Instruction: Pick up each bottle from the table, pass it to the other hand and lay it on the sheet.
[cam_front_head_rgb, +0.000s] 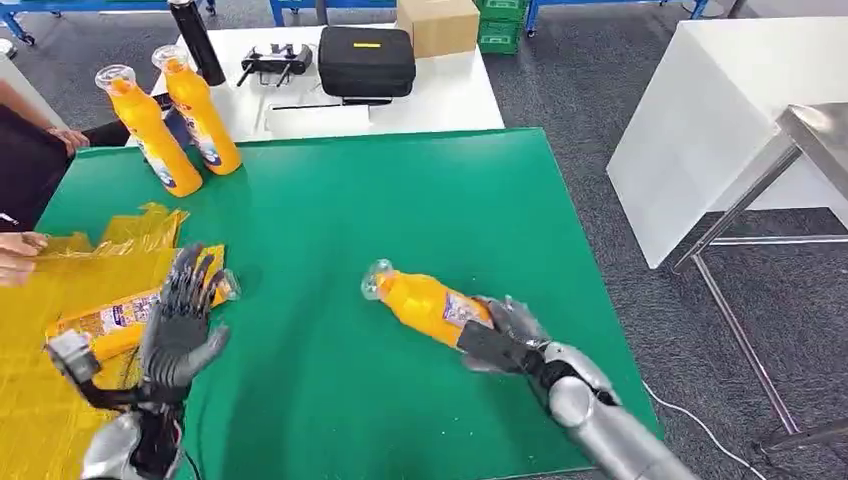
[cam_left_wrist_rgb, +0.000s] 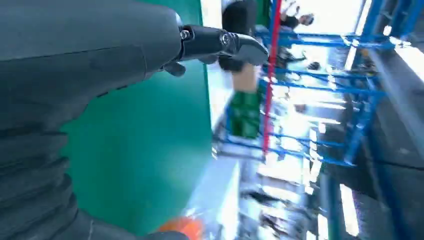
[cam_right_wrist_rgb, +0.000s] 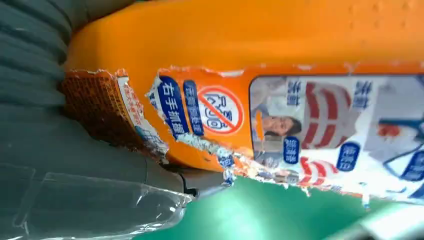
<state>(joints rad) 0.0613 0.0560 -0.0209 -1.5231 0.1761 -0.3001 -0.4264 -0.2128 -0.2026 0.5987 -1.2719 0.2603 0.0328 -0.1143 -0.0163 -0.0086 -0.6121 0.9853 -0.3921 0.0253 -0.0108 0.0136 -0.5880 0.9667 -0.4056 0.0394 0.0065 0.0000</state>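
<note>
The bottle (cam_front_head_rgb: 425, 305) in play is orange plastic with a clear cap, and it is held tilted in the air above the green mat (cam_front_head_rgb: 400, 200) of the counter, cap toward the middle, base wrapped by the right robot hand (cam_front_head_rgb: 505, 335). In the right wrist view its label (cam_right_wrist_rgb: 300, 130) is torn and peeling at the edges; it carries Chinese characters in blue lozenges, a red crossed-out circle and a small photo of a person. I cannot read the rest.

A second bottle (cam_front_head_rgb: 120, 320) lies flat on the crinkled yellow sheet (cam_front_head_rgb: 40, 330) at the mat's left edge. The left robot hand (cam_front_head_rgb: 180, 325) hangs over it with fingers spread wide and nothing in it. A person's hand (cam_front_head_rgb: 15, 255) rests at the sheet's far left edge.

Two more orange bottles (cam_front_head_rgb: 200, 110) stand upright, touching, at the mat's far left corner. Behind them, on a white table (cam_front_head_rgb: 460, 95), are a dark cylinder (cam_front_head_rgb: 195, 40), a black controller (cam_front_head_rgb: 275, 62), a black zip case (cam_front_head_rgb: 366, 60) and a cardboard box (cam_front_head_rgb: 437, 25).

The middle of the mat between the two hands is open green surface; its right edge drops to grey floor (cam_front_head_rgb: 620, 330).
</note>
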